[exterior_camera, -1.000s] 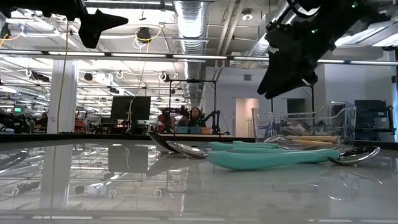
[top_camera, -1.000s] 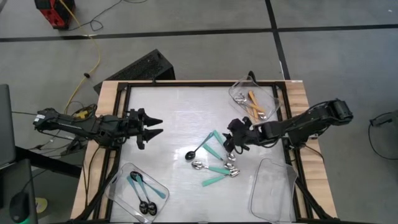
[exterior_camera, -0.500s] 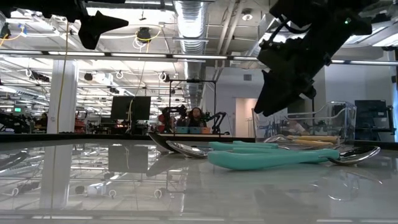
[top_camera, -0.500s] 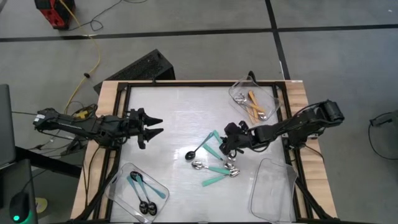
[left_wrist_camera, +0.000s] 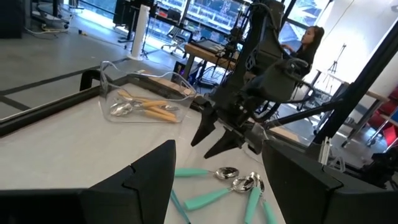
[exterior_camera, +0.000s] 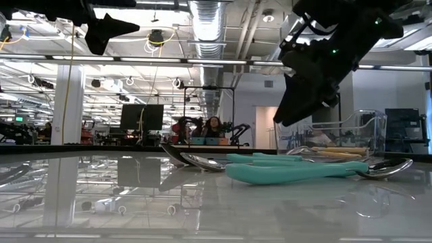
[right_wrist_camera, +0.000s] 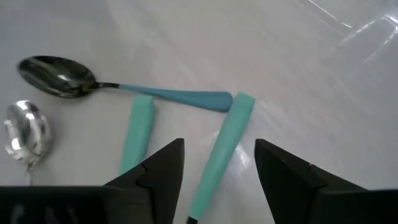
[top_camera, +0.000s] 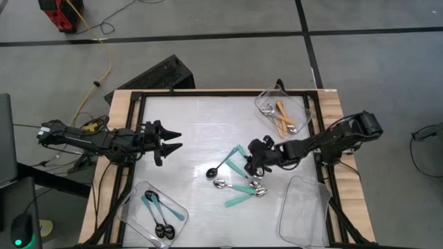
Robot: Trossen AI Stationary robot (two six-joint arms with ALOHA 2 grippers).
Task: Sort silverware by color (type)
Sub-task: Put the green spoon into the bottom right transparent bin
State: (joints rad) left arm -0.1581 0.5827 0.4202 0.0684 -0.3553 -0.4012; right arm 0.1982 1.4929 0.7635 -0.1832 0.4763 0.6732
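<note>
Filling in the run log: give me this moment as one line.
left gripper: open, waiting over left of table | right gripper: open, empty, above teal spoons mid-table | orange spoons: in back-right tray

Three clear trays (top_camera: 302, 211), four loose teal spoons (top_camera: 238, 199), one loose blue spoon (top_camera: 223, 166).

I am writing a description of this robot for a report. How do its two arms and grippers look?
Both arms are black, built of jointed segments. The left gripper ends in two pointed, wedge-shaped black fingers. The right gripper has the same dark, angular shape. In the low view a small green light glows on the right arm. In the left wrist view, thin dark cables run along the right arm.
</note>
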